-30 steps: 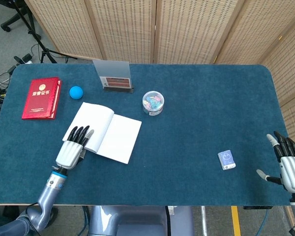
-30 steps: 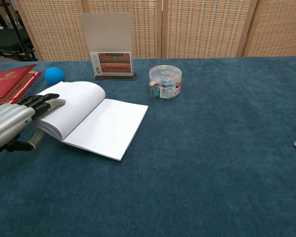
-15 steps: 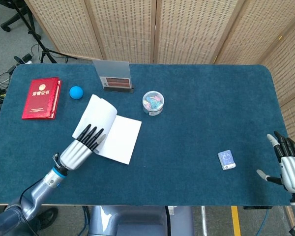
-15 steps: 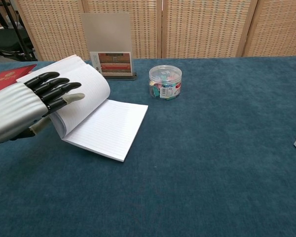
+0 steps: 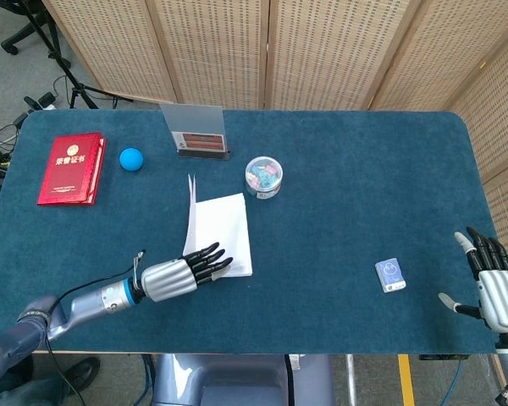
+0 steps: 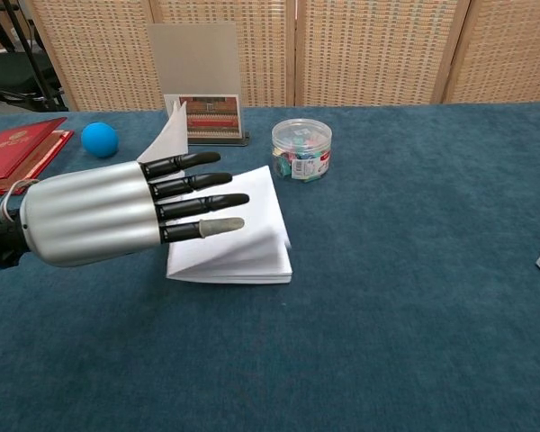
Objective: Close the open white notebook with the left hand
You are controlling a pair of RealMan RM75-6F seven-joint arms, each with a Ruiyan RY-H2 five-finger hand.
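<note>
The white notebook [image 5: 221, 234] lies near the middle of the frame, a little left of centre in the head view, its pages folded over onto the right half — one leaf still stands upright along its left edge, so it is not quite flat shut. My left hand [image 5: 180, 274] is at the notebook's lower edge, tilted toward its side, my fingers [image 6: 193, 197] straight over the top page; they clasp nothing, and I cannot tell whether they press the paper or hover just above it. My right hand [image 5: 494, 283] sits at the lower right corner of the frame, well apart from the notebook, fingers extended and apart, empty.

Just up and right of the notebook is a clear round tub [image 5: 263, 176] of coloured bits. Above it, a small sign stand [image 5: 197, 130]. A blue ball [image 5: 131, 158] and a red booklet [image 5: 70, 167] lie toward the upper left — a small blue card [image 5: 389, 275] at the lower right. All of it rests on the blue table [image 5: 364, 169].
</note>
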